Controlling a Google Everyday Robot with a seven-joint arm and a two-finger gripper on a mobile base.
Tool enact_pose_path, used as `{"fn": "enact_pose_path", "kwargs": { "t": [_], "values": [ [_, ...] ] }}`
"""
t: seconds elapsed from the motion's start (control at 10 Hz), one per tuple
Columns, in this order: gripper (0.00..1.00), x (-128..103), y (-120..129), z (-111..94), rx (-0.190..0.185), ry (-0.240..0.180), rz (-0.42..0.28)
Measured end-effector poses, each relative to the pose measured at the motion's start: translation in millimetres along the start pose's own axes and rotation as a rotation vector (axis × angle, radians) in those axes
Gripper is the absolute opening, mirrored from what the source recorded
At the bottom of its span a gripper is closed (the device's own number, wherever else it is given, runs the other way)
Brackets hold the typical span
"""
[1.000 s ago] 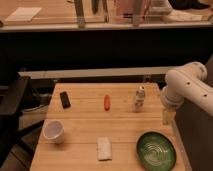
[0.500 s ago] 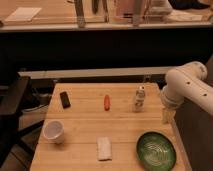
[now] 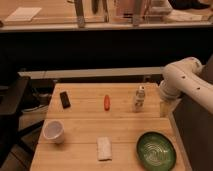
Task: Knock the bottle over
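Closing in on the bottle from the right

The bottle (image 3: 140, 98) stands upright on the back right part of the wooden worktop (image 3: 85, 125), cap up and label facing the camera. The gripper (image 3: 163, 111) hangs off the pale arm (image 3: 182, 80) just to the bottle's right, near the worktop's right edge. It is close to the bottle but not touching it. Its fingers are spread wide and grasp nothing.

The step in hand looks like the approach: the tool is still higher than the bottle, and the knock itself is not yet done.

The next move probably calls for lowering the tool, then a short sideways sweep to the left. It should meet the bottle high on its body or at the cap, so that the bottle tips rather than slides along the wood. No grasp is needed; the outside of a finger would do.

Left of the bottle lies a small orange-red carrot-like object (image 3: 106, 102), with a fair gap between the two, so the bottle has room to fall that way. A green plate (image 3: 156, 149) sits nearer the camera, clear of that path. A white cup (image 3: 53, 131), a dark block (image 3: 65, 99) and a white cloth (image 3: 104, 148) lie well apart from the bottle.
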Motion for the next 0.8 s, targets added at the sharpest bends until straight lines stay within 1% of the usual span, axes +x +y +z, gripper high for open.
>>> {"fn": "enact_pose_path", "kwargs": {
  "t": [0.3,0.8],
  "values": [
    [0.80,-2.6,-11.6,6.2,0.017,-0.012,0.004],
    [0.80,-4.6,-24.2,13.2,0.042,-0.027,0.010]
  ]
}}
